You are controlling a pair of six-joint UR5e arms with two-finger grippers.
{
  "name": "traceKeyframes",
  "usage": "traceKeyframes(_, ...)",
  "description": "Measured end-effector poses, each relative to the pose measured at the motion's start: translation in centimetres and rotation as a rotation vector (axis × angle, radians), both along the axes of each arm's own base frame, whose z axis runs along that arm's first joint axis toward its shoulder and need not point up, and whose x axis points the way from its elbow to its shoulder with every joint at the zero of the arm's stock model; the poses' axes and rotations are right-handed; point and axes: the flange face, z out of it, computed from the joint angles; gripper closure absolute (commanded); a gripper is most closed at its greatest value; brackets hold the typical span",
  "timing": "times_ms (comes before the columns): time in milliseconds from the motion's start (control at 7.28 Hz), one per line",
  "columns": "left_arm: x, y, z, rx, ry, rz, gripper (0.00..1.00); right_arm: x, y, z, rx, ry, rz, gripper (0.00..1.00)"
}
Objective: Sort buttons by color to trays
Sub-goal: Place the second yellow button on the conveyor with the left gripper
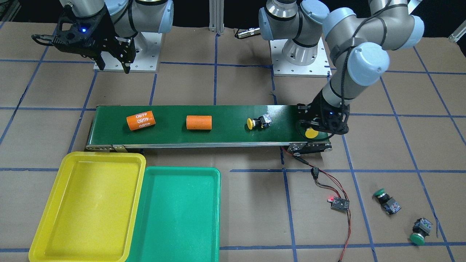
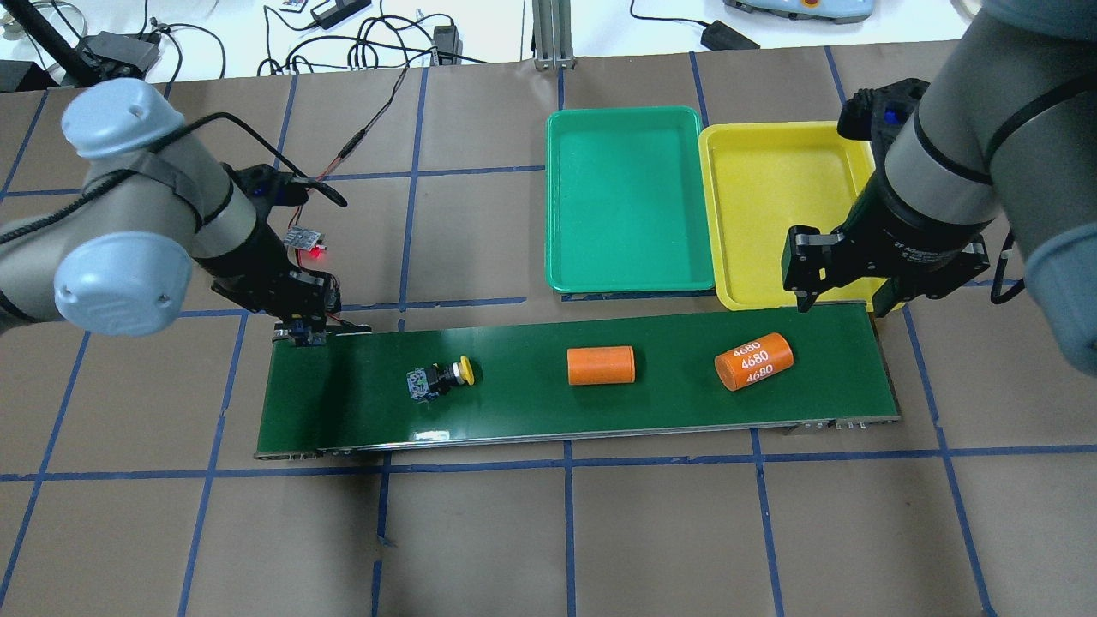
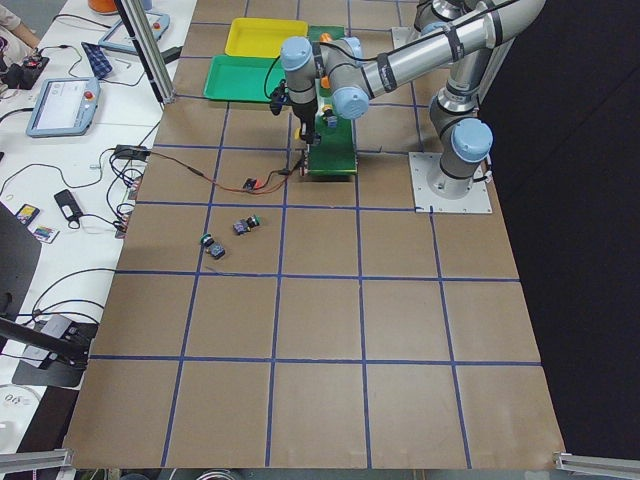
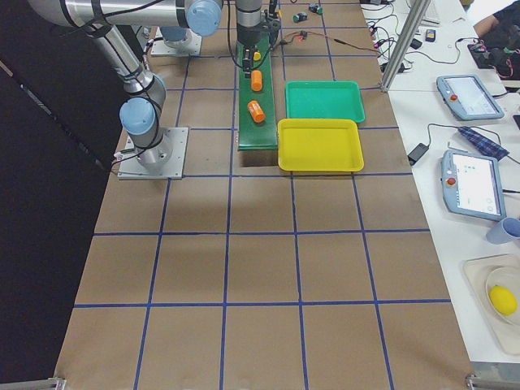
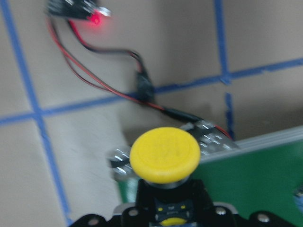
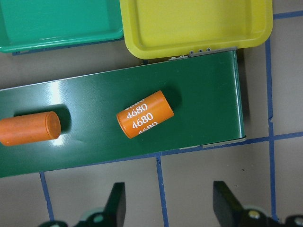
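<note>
My left gripper (image 1: 320, 127) is shut on a yellow button (image 1: 310, 133) at the conveyor's end; the left wrist view shows its yellow cap (image 5: 164, 154) facing the camera. A second yellow button (image 1: 257, 122) lies on its side on the belt. Two green buttons (image 1: 386, 200) (image 1: 418, 231) lie on the paper beyond that end. The yellow tray (image 1: 87, 211) and the teal green tray (image 1: 178, 214) sit side by side, both empty. My right gripper (image 1: 114, 65) is open and empty above the belt's other end, near the yellow tray (image 6: 194, 23).
The dark green conveyor belt (image 1: 218, 134) carries two orange cylinders, one marked 4680 (image 1: 141, 120) and one plain (image 1: 198, 122). A small circuit board with a red light (image 1: 339, 203) and its red and black wires lie by the belt's end near the left gripper.
</note>
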Motion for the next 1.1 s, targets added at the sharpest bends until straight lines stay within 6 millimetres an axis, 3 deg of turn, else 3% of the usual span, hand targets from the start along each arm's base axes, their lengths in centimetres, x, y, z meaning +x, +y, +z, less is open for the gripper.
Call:
traceKeyframes(137,-1.9,1.9,-1.1,0.026,-0.007,-0.006,0.72,0.0,0.0,0.0,0.002,0.000,-0.001,0.00)
traceKeyframes(275,-2.9,2.9,-2.1,0.052,-0.009,-0.010,0.26,0.0,0.0,0.0,0.003,0.000,-0.002,0.00)
traceKeyframes(412,-3.4,3.3,-3.1,0.076,-0.009,-0.015,0.00,0.0,0.0,-0.1,0.003,0.000,-0.002,0.00)
traceKeyframes(549,-3.6,3.3,-3.6,0.090,-0.008,-0.020,0.00,0.0,0.0,-0.1,0.004,0.000,-0.003,0.00)
traceKeyframes(824,-2.5,0.9,-1.3,0.058,-0.009,-0.022,0.00,0.0,0.0,-0.1,0.006,0.000,-0.003,0.00)
traceKeyframes(961,-0.5,-1.9,1.2,0.049,-0.007,0.002,0.00,0.0,0.0,-0.1,0.005,0.000,-0.003,0.00)
traceKeyframes(1099,2.8,-5.3,3.0,0.043,-0.005,0.050,0.00,0.0,0.0,-0.1,0.005,0.000,-0.003,0.00)
